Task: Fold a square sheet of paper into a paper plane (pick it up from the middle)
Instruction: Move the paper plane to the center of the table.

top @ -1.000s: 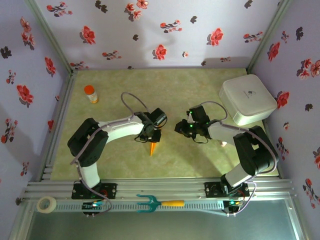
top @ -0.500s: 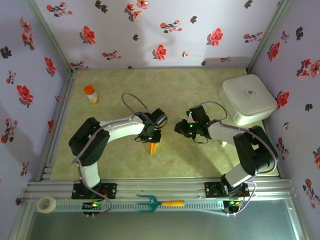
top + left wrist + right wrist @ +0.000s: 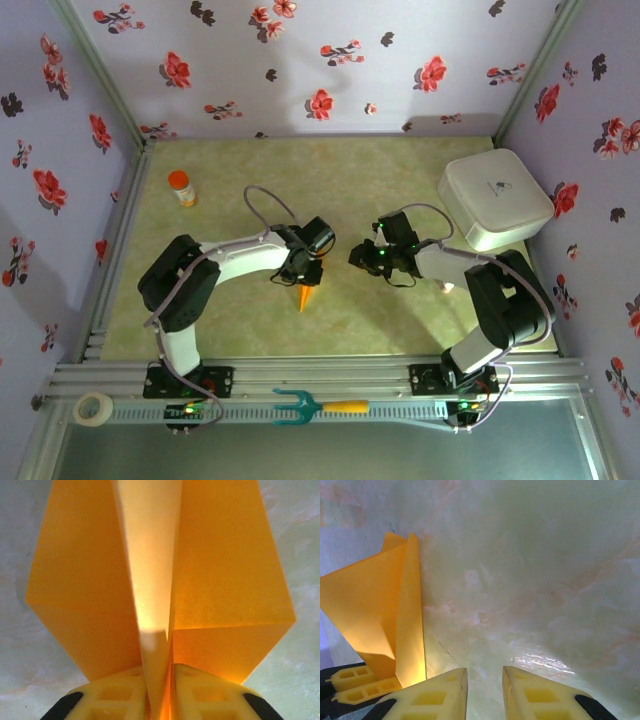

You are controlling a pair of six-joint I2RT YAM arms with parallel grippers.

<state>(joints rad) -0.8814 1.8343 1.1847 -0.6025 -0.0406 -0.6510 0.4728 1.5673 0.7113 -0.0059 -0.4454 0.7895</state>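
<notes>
The paper plane (image 3: pixel 305 297) is a narrow orange-yellow dart pointing toward the near edge, just in front of my left gripper (image 3: pixel 306 272). In the left wrist view its wings (image 3: pixel 225 580) spread to both sides and its pale centre fold (image 3: pixel 150 570) runs down between the yellow fingers. My left gripper (image 3: pixel 160 682) is easing open around that fold. My right gripper (image 3: pixel 484 690) hovers low over the bare table, open with nothing between its fingers. To its left stands the plane (image 3: pixel 375 610), with the left gripper's fingers (image 3: pixel 350 682) under it. From above, the right gripper (image 3: pixel 360 257) sits a short gap to the plane's right.
A white lidded box (image 3: pixel 495 200) stands at the back right. A small orange-capped bottle (image 3: pixel 181 187) stands at the back left. A teal fork with an orange handle (image 3: pixel 315 406) and a tape roll (image 3: pixel 93 408) lie on the near rail.
</notes>
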